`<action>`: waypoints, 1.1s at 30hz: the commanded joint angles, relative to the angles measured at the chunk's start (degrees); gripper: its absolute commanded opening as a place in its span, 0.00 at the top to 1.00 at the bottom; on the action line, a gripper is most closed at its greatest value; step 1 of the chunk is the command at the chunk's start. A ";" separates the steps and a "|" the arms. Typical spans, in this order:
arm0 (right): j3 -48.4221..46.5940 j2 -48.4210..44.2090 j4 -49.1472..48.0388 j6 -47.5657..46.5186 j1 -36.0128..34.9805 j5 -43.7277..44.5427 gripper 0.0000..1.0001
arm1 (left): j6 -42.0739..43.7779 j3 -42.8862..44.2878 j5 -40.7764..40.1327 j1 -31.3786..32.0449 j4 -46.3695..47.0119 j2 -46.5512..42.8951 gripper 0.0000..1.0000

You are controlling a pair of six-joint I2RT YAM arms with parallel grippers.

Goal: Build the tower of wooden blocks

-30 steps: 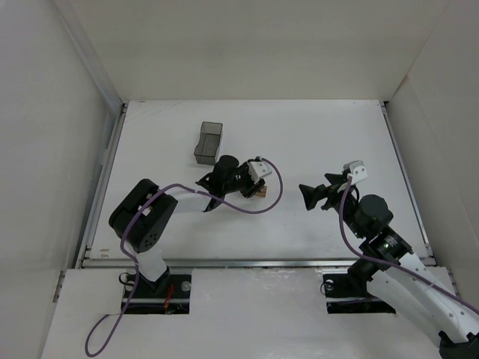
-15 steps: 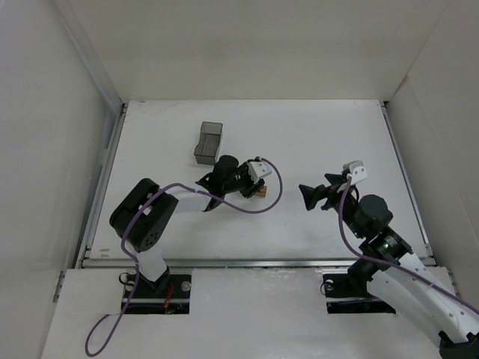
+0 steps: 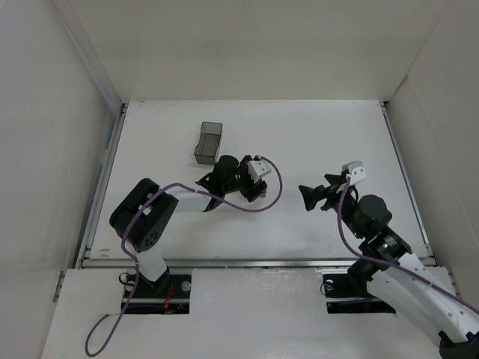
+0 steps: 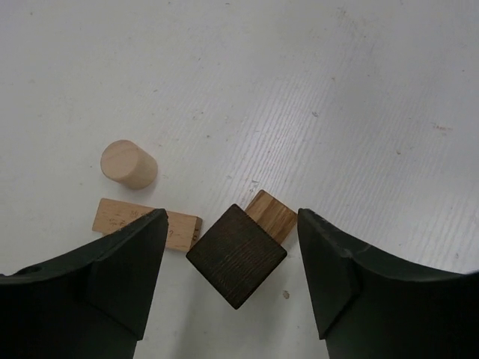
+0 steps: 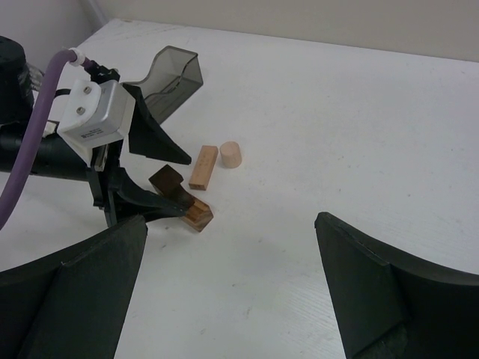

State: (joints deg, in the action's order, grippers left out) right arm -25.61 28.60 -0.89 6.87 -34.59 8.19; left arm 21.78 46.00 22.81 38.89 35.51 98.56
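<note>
- Now that the left fingers (image 4: pixel 123 269) have just spread apart, the dark cube (image 4: pixel 236 256) they were closed on is released. It rests on its own on top of a tan block (image 4: pixel 272 214) lying flat on the table (image 4: pixel 314 90). I take this to mean the second level of the tower is down.
- The cube sits between the two open fingers with a clear gap of bare table on each side, touching neither. It is turned corner-on to them, and only one end of the tan block shows from under it.
- Backing off looks like the delicate part to me, since a brush from either finger could slide the cube off its base.
- The right fingers (image 5: pixel 82 292) hang wide apart and empty, well off to the right of the cube and pointed toward it.
- Just beyond the cube on its far side lies a loose block (image 4: pixel 147 223), flat on the table and not touching the stack. It seems a likely next piece.
- A short wooden cylinder (image 4: pixel 128 163) stands just past that loose block, farther from the cube.
- Farthest from the cube, toward the back left, is the grey bin (image 3: pixel 209 142).
</note>
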 commanded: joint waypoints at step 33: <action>-53.39 52.77 43.77 33.55 -8.64 12.73 0.00 | -16.24 -0.55 -56.11 -4.44 -38.41 -42.67 0.01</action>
State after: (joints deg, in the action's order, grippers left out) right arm -74.46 79.53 33.41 33.21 -41.63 18.09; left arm 10.11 48.60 -20.49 34.37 3.73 55.31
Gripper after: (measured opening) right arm 0.999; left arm 0.990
